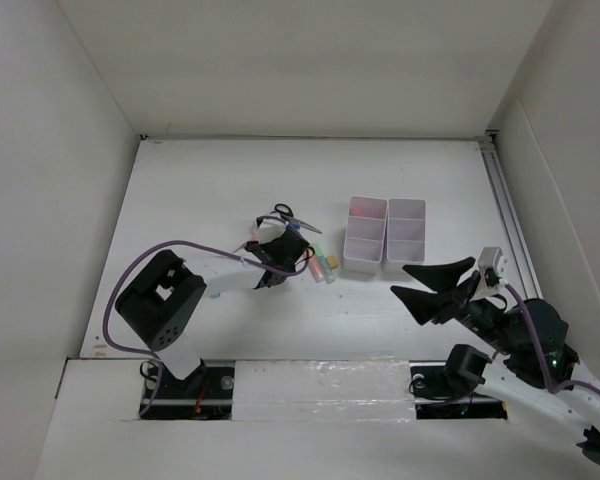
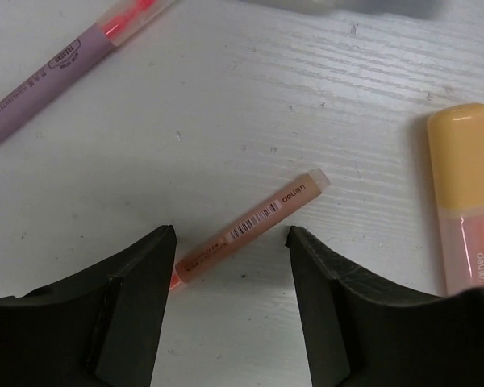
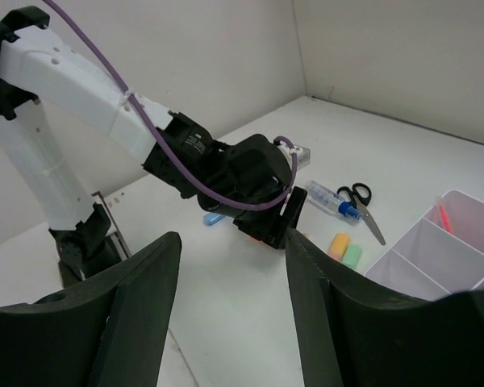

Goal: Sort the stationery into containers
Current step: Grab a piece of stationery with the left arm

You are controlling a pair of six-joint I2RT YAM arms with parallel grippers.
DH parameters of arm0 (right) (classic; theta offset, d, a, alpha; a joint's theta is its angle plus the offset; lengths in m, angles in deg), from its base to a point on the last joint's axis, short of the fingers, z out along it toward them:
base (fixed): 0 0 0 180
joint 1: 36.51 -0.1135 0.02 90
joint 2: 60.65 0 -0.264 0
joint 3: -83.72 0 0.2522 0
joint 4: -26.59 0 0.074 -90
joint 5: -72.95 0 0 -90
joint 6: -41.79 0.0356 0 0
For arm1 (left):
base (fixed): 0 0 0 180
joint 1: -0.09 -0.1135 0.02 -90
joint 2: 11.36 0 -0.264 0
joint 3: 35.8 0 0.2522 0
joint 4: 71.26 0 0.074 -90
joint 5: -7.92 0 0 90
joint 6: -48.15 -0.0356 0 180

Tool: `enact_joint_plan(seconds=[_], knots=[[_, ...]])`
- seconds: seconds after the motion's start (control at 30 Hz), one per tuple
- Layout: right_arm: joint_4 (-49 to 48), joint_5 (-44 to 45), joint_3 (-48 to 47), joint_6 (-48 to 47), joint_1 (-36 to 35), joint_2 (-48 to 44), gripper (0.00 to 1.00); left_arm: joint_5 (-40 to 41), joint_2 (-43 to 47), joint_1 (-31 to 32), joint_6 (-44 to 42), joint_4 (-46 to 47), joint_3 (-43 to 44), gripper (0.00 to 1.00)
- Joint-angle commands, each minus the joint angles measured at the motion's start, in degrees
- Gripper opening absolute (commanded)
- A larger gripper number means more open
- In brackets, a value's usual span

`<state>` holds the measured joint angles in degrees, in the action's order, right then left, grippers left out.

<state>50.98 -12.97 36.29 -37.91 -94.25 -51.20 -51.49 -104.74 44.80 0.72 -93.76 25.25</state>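
The left fingers [image 2: 137, 298] are spread low over the table [image 2: 226, 121], with one thin orange pen [image 2: 254, 223] lying slantwise between them; contact is unclear. Past them lies one purple-labelled pen [image 2: 52, 63]; to their right, one orange-yellow highlighter [image 2: 464, 185] beside one green highlighter [image 3: 352, 256]. One pair of scissors [image 3: 360, 200] and one blue-capped tube [image 3: 329, 196] lie beyond these fingers. The right fingers [image 3: 137, 314] are spread and empty, near two white organisers [image 1: 363, 264] of three compartments each, well apart from the pens.
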Motion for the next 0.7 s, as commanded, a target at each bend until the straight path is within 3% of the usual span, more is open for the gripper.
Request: enact_joint_plan(seconds=[0.0, 0.03, 0.33, 0.4, 0.67], knots=[[-2.29, 1.37, 0.01, 0.33, 0.17, -1.1, 0.6, -2.9, -2.77, 1.08, 1.91, -6.47, -0.18, 0.53], [-1.67, 1.37, 0.01, 0.33, 0.17, -1.1, 0.6, -2.9, -3.46, 1.08, 1.91, -7.08, -0.18, 0.46], [0.0, 3.22, -0.52, 0.33, 0.17, -2.68, 0.6, -3.43, -4.53, 2.14, 3.49, -10.25, 0.88, 0.14], [0.0, 3.22, -0.52, 0.33, 0.17, -2.69, 0.6, -4.04, -5.05, 2.14, 3.49, -10.86, 1.4, 0.02], [1.05, 4.36, -1.57, 0.33, 0.17, -2.69, 0.6, -5.99, -2.25, 2.14, 4.89, -8.41, 1.49, 0.0]])
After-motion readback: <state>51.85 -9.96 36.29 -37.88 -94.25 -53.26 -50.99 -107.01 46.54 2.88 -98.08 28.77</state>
